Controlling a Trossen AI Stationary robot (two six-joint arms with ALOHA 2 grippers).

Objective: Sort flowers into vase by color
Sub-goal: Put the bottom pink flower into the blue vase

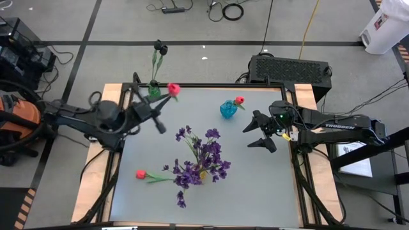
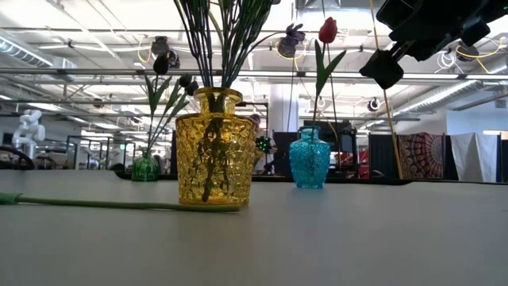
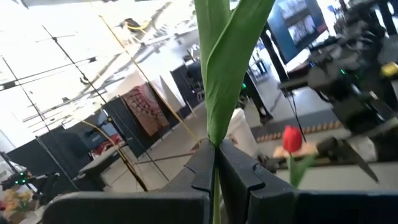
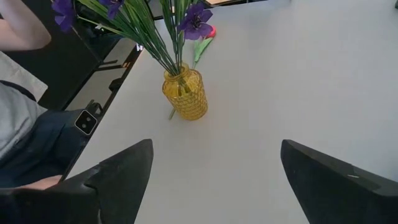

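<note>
Grey bench (image 1: pixel 255 185) fills the high view, with both dark arms reaching in from its sides. The left hand (image 1: pixel 155 105) is clamped on the green stem of a red tulip (image 1: pixel 173 89), whose head hangs just beside the small green vase (image 1: pixel 154 91) at the bench's far left corner; that vase holds two black-headed blooms (image 1: pixel 160 47). The right hand (image 1: pixel 259 133) hovers near the blue vase (image 1: pixel 228 109), fingers spread wide and holding nothing. A second red tulip (image 1: pixel 239 100) stands in the blue vase. Purple sprays (image 1: pixel 201 160) fill the yellow vase (image 1: pixel 203 172) at the bench's middle, and a third red tulip (image 1: pixel 141 174) lies flat on the bench to its left.

From the low view, the yellow vase (image 2: pixel 213 149) stands nearest, a green stem (image 2: pixel 119 204) lying on the bench and reaching its base. The blue vase (image 2: pixel 309 159) sits behind with its tulip (image 2: pixel 327 30) upright, the green vase (image 2: pixel 145 167) farther back. One dark hand (image 2: pixel 413 40) hangs at the upper right.

Through the left wrist view, the fingers (image 3: pixel 242 171) pinch a broad green leaf and stem (image 3: pixel 221 74); the tulip in the blue vase (image 3: pixel 292 139) shows beyond.

Through the right wrist view, the fingers (image 4: pixel 121 171) stand wide apart above the bench, the yellow vase (image 4: pixel 185 93) and its purple sprays (image 4: pixel 193 15) ahead, and a person's sleeve (image 4: pixel 18 118) at the bench's edge.
</note>
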